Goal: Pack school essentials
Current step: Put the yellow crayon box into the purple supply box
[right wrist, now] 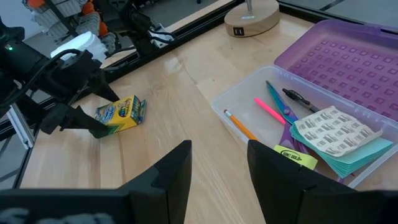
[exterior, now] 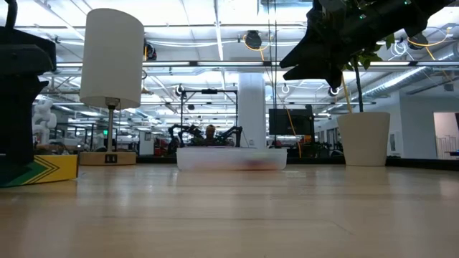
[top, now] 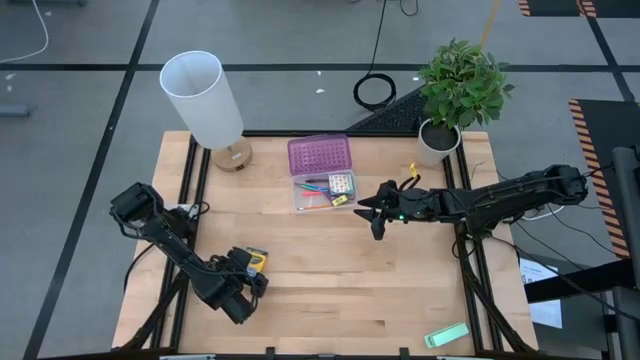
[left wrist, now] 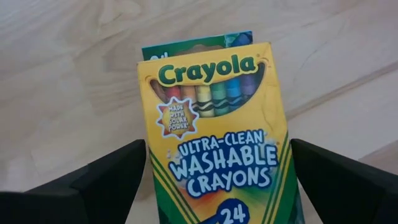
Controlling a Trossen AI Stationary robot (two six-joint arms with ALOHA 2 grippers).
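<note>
High view. Pale wooden slatted table [top: 330, 280]. Clear plastic pencil case with a purple studded lid [top: 320, 174], lid folded back, stands at the table's far middle. Inside it: pink and orange pencils [top: 317, 198], a patterned teal-edged packet [top: 342, 183], a small yellow block [top: 339, 200]. Right gripper [top: 376, 211], dark, two-fingered, hangs just beside the case, fingers apart, holding nothing. Left gripper [top: 247, 279] sits well apart from the case, toward the near left of the table, with the yellow-green cardboard crayon box [top: 256, 261] at its fingertips on the case side. White cylindrical lamp on a round wooden base [top: 207, 103] stands just beside the case; potted green plant in a white pot [top: 452, 95] on the case's other side. Pale green flat block [top: 446, 335] lies at the near right edge, far from the case.

Low view. The case shows as a low clear tub at mid-table; the right gripper [exterior: 315, 61] hangs high to the right of it; the crayon box [exterior: 39, 170] lies flat on the wood, far off to one side.

Left wrist view. The crayon box [left wrist: 214, 124] lies between the spread dark fingers [left wrist: 106, 180]; contact cannot be told.

Right wrist view. Purple-handled scissors [right wrist: 280, 106] and a black pen [right wrist: 297, 99] lie in the case with the packet [right wrist: 339, 140]. The right fingers [right wrist: 165, 174] are parted and empty, near the case's wall. The crayon box [right wrist: 122, 112] lies on the table at the left gripper [right wrist: 93, 109], well away from the case.
</note>
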